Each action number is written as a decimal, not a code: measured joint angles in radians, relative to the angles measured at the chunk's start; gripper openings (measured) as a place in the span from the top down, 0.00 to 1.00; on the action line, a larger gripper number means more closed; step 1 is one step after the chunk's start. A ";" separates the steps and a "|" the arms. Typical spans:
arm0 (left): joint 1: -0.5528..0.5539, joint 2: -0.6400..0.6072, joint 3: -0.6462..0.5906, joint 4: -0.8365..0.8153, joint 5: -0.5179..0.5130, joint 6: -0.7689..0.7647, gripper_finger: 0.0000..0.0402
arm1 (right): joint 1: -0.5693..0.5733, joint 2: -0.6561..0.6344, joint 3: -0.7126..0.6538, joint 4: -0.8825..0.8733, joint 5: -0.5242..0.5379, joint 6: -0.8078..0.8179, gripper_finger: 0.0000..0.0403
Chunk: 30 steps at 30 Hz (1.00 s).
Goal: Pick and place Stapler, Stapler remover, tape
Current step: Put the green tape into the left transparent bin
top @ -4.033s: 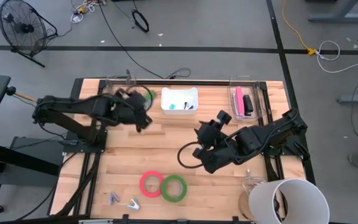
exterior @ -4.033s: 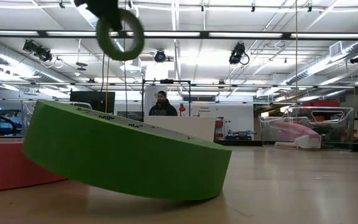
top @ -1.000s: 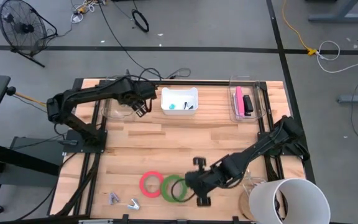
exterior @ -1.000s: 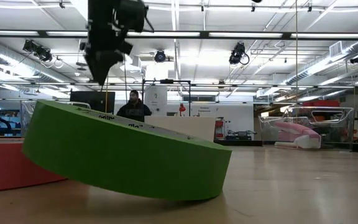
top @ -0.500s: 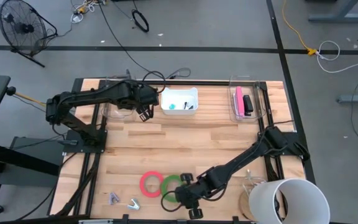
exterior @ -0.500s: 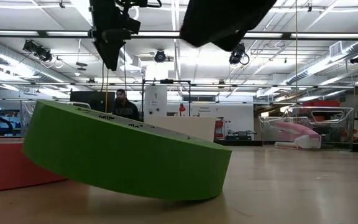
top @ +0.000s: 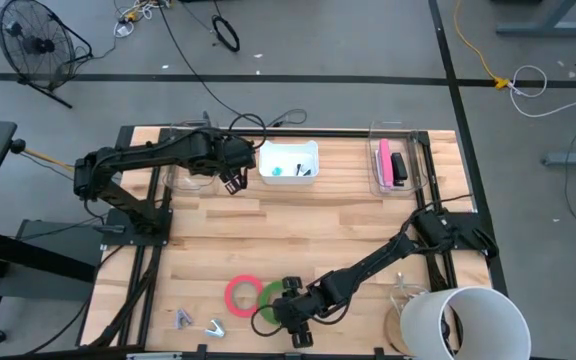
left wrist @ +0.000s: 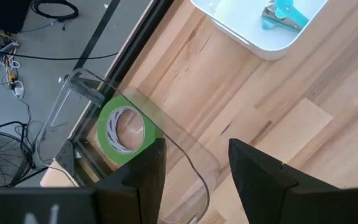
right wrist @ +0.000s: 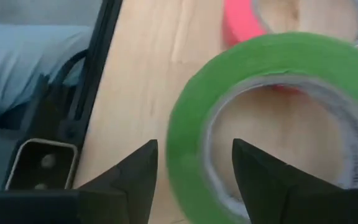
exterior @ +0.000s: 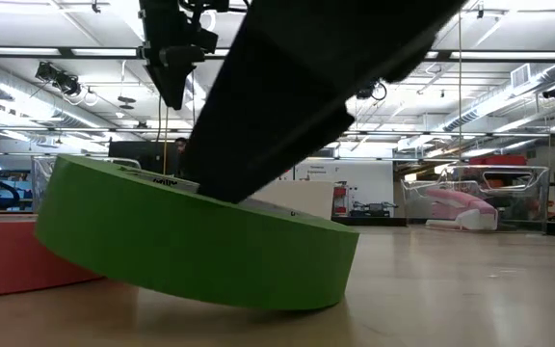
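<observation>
A green tape roll (top: pixel 267 295) lies near the table's front edge. It is tilted, with its left side up on the red-pink tape roll (top: pixel 240 294). My right gripper (right wrist: pixel 194 186) is open and low over the green roll (right wrist: pixel 272 106), one finger on either side of its wall. Another green tape roll (left wrist: pixel 124 129) lies in the clear bin (top: pixel 190 168) at the far left. Beside that bin hangs my left gripper (left wrist: pixel 194 180), open and holding nothing. Two stapler removers (top: pixel 198 323) lie at the near left. Staplers (top: pixel 392 166) lie in the far right bin. My right gripper comes slanting down from the table's right at the green roll's wall (right wrist: pixel 188 149), one finger (right wrist: pixel 129 180) outside it and one (right wrist: pixel 272 180) over the hole. In the low view a dark finger reaches the roll's top edge (exterior: pixel 222 196); whether it touches, I cannot tell.
A white tray (top: pixel 289 160) at the far middle holds a blue stapler remover (left wrist: pixel 284 15). A white bucket (top: pixel 465 322) stands at the near right corner, beside the right arm. Bare wood lies between the trays and the rolls.
My right gripper has come down and gone toward the table's left, from beside the green roll to right over it, filling the low view. My left gripper has drawn a little away from the clear bin and then kept still. Neither roll has moved.
</observation>
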 joint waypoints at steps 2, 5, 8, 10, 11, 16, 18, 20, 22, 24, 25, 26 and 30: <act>0.000 0.000 0.000 0.001 0.000 0.000 0.55 | -0.005 0.000 0.000 0.008 0.005 0.000 0.49; 0.000 0.000 0.000 0.001 0.000 0.000 0.55 | -0.009 0.000 0.000 0.008 0.025 0.000 0.49; 0.000 0.000 0.000 0.001 0.000 0.000 0.55 | -0.007 0.000 0.000 0.013 0.016 0.000 0.49; 0.000 0.000 0.000 0.001 0.000 0.000 0.55 | -0.003 0.007 0.000 0.024 0.003 0.011 0.49; 0.000 0.000 0.000 0.001 0.000 0.000 0.55 | -0.001 0.009 0.000 0.023 -0.004 0.020 0.49; 0.000 0.000 0.000 0.002 0.000 0.000 0.55 | 0.005 0.014 0.001 0.029 0.001 0.029 0.49; 0.000 0.000 0.000 0.003 0.000 0.000 0.55 | 0.006 0.020 -0.001 0.023 0.008 0.037 0.49; 0.000 0.000 0.000 0.004 0.000 -0.001 0.55 | 0.006 0.027 -0.008 0.036 0.008 0.050 0.49; 0.000 0.000 -0.001 0.004 0.000 -0.001 0.55 | 0.006 0.028 -0.027 0.034 0.009 0.053 0.49; 0.000 0.000 -0.001 0.005 0.000 0.000 0.55 | 0.006 0.028 -0.047 0.054 0.029 0.058 0.49; 0.000 0.000 -0.001 0.006 0.000 0.000 0.55 | 0.007 0.027 -0.051 0.057 0.046 0.069 0.49; 0.000 0.000 -0.001 0.007 0.000 -0.001 0.55 | 0.007 0.027 -0.052 0.056 0.058 0.082 0.50; 0.000 0.000 -0.001 0.008 0.000 0.000 0.55 | 0.001 0.026 -0.053 0.050 0.007 0.097 0.63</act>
